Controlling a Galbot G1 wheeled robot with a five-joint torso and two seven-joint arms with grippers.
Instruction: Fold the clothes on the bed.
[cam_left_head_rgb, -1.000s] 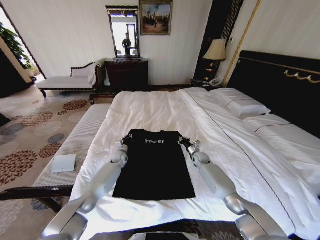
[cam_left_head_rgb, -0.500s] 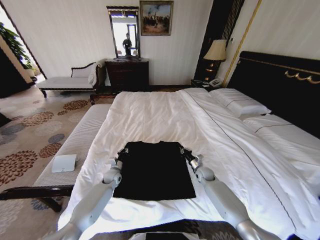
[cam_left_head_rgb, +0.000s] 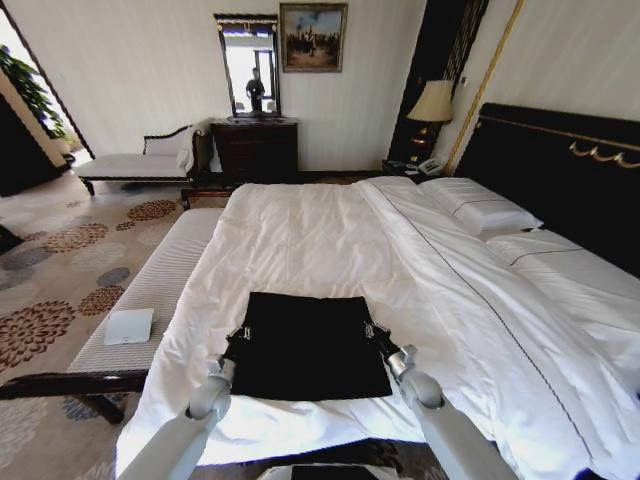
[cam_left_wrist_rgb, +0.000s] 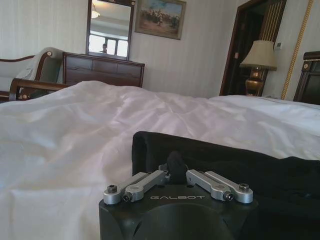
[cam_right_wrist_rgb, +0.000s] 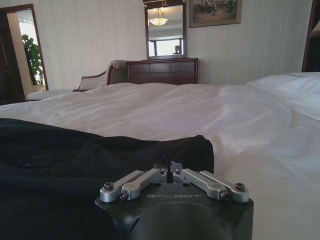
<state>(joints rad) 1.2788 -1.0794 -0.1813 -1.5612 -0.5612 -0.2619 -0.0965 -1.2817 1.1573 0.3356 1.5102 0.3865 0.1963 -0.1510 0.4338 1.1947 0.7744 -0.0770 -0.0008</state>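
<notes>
The clothes are one black T-shirt (cam_left_head_rgb: 305, 345), lying as a doubled rectangle on the white bed (cam_left_head_rgb: 300, 230) near its closest edge. No lettering shows on it. My left gripper (cam_left_head_rgb: 238, 335) is at the shirt's left side, shut on a pinch of the black fabric (cam_left_wrist_rgb: 175, 161). My right gripper (cam_left_head_rgb: 376, 331) is at the shirt's right side, likewise shut on the fabric (cam_right_wrist_rgb: 200, 150). In the wrist views the folded edge (cam_left_wrist_rgb: 210, 150) of the shirt runs just beyond each gripper's fingers (cam_right_wrist_rgb: 137, 181).
A pale bench with a white box (cam_left_head_rgb: 128, 326) runs along the bed's left side. Pillows (cam_left_head_rgb: 478, 205) and the dark headboard (cam_left_head_rgb: 560, 170) are on the right. A dresser (cam_left_head_rgb: 253, 148), chaise (cam_left_head_rgb: 135, 160) and lamp (cam_left_head_rgb: 432, 102) stand at the far wall.
Both grippers have drawn back toward me, carrying the shirt's far part over its near part. The white lettering has turned under and the shirt now looks shorter.
</notes>
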